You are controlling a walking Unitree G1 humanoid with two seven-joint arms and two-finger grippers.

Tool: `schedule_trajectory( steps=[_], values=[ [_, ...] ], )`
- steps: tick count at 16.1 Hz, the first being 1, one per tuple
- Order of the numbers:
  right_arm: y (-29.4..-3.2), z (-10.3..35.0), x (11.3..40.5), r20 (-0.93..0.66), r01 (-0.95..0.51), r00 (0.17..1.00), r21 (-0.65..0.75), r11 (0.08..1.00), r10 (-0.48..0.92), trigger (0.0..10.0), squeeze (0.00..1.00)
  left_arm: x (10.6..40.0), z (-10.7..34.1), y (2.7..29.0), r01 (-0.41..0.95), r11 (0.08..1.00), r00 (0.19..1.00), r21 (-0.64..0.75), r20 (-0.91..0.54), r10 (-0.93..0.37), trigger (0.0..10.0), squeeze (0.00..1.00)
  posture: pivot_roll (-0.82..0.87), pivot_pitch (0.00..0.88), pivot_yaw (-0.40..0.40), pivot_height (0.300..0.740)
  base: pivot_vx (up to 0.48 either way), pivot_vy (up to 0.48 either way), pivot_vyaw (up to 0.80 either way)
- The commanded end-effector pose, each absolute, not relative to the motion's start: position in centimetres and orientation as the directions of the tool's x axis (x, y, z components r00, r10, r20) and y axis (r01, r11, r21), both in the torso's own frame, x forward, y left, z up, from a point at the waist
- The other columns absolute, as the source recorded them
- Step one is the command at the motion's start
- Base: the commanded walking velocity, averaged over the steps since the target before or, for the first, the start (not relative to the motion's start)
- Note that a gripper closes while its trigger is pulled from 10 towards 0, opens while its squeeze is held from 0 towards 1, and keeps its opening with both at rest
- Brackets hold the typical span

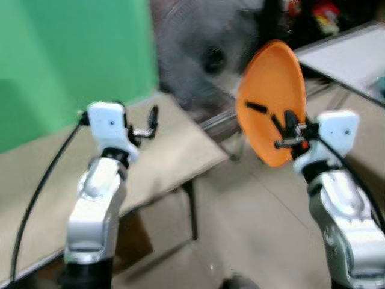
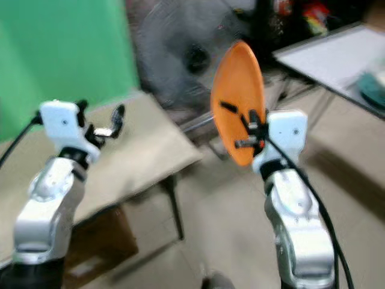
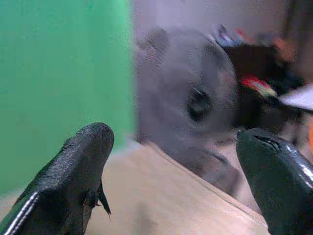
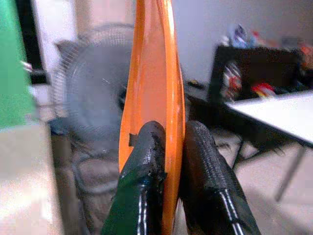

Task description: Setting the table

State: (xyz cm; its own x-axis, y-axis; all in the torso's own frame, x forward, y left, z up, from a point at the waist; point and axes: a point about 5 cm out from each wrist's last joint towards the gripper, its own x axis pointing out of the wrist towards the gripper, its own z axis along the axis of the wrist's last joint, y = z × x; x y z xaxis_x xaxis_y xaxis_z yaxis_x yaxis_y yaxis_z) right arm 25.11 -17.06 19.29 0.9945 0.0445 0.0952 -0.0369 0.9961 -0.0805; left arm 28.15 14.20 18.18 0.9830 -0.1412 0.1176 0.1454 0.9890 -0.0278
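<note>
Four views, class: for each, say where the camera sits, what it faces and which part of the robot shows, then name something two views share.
Left eye: head, looking down; both arms, right gripper holding orange plate beside the table.
Right eye: same scene, shifted.
Left wrist: along the open left gripper toward the fan.
Right wrist: along fingers clamping the plate's edge.
Shared: fan, both wrist views.

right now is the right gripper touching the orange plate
Touching. The right wrist view shows the right gripper with its two black fingers pressed against both faces of the orange plate, held on edge.
</note>
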Motion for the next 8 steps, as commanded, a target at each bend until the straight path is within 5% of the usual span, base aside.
schedule_trajectory(
  steps=[1, 3, 4, 6, 8],
  values=[
    [-17.0, 20.2, 25.2, 0.149, -0.023, 0.988, -0.071, 0.997, 0.034, 10.0, 0.0, 28.0, 18.4, 14.1, 0.175, 0.985, 0.978, -0.015, 0.118, -0.172, 10.0, 0.85, 0.02, 0.0, 0.065, 0.74, 0.0, 0.0, -0.8],
    [-16.5, 20.8, 25.4, 0.163, -0.02, 0.986, -0.05, 0.999, 0.028, 10.0, 0.0, 28.4, 18.8, 14.3, 0.183, 0.983, 0.977, -0.003, 0.108, -0.182, 10.0, 0.77, 0.02, 0.0, 0.065, 0.74, 0.0, 0.0, -0.8],
    [-16.2, 20.8, 25.3, 0.155, -0.04, 0.987, -0.023, 0.999, 0.044, 10.0, 0.0, 28.5, 19.3, 14.7, 0.149, 0.989, 0.981, 0.004, 0.125, -0.148, 10.0, 0.45, 0.02, 0.0, 0.058, 0.74, 0.0, 0.0, -0.8],
    [-16.2, 20.6, 25.1, 0.152, -0.074, 0.986, 0.011, 0.997, 0.072, 10.0, 0.0, 28.4, 19.2, 15.1, 0.063, 0.99, 0.982, 0.128, 0.17, -0.084, 10.0, 0.0, 0.03, 0.0, 0.063, 0.74, 0.0, 0.0, -0.8],
    [-16.0, 20.8, 25.1, 0.163, -0.078, 0.984, -0.012, 0.997, 0.079, 10.0, 0.0, 27.8, 18.6, 14.4, 0.152, 0.983, 0.978, 0.102, 0.131, -0.164, 10.0, 0.0, 0.02, 0.0, 0.071, 0.74, 0.0, 0.0, -0.8]
  ],
)
